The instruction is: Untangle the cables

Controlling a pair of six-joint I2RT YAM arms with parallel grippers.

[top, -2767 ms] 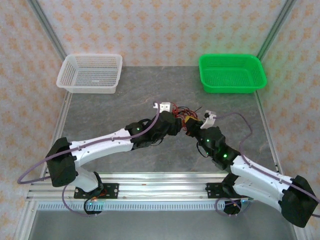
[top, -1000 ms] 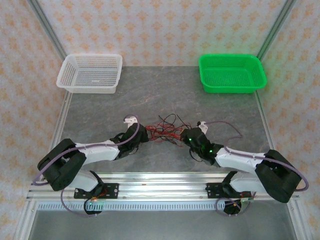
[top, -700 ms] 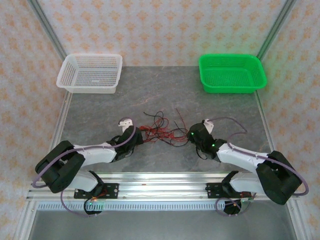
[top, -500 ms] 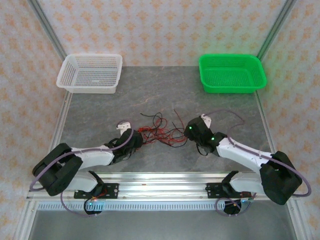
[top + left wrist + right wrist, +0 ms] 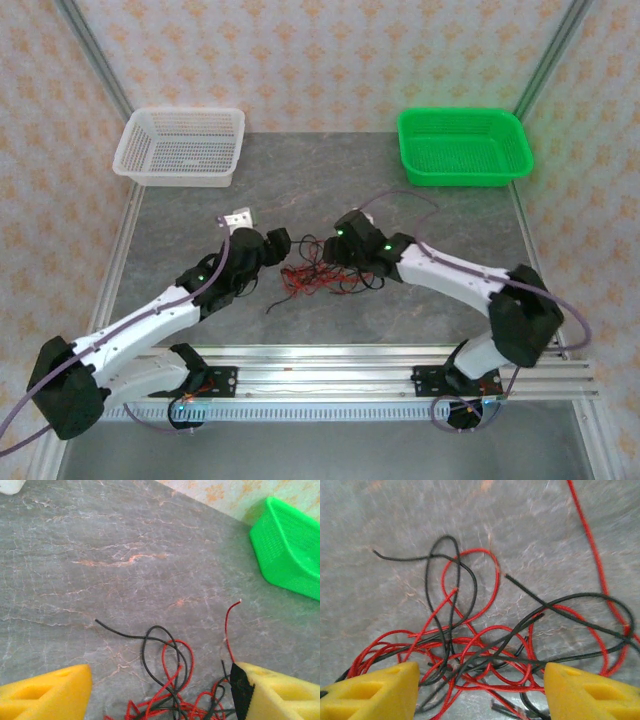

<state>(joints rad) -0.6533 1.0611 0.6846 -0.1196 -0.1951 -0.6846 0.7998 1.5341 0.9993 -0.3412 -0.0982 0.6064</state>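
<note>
At the near edge of the desk (image 5: 200, 215), both arm bases sit on an aluminium rail (image 5: 320, 365). The arms reach in toward the middle of the desk, where the cables (image 5: 310, 275) lie in a loose heap of thin red and black wires.

The left end effector (image 5: 270, 244) hovers just left of the heap. In its wrist view, the yellow fingers (image 5: 50, 692) are spread wide with nothing gripped, and the cables (image 5: 170, 677) lie on the stone-patterned surface between and beyond them.

The right end effector (image 5: 333, 252) hangs at the heap's right side. It is also spread wide and empty, with the tangle (image 5: 470, 645) directly below its yellow fingers (image 5: 580, 692).

A white mesh basket (image 5: 178, 172) stands at the far left corner and a green mesh basket (image 5: 465, 172) at the far right corner, both well apart from the wires.
</note>
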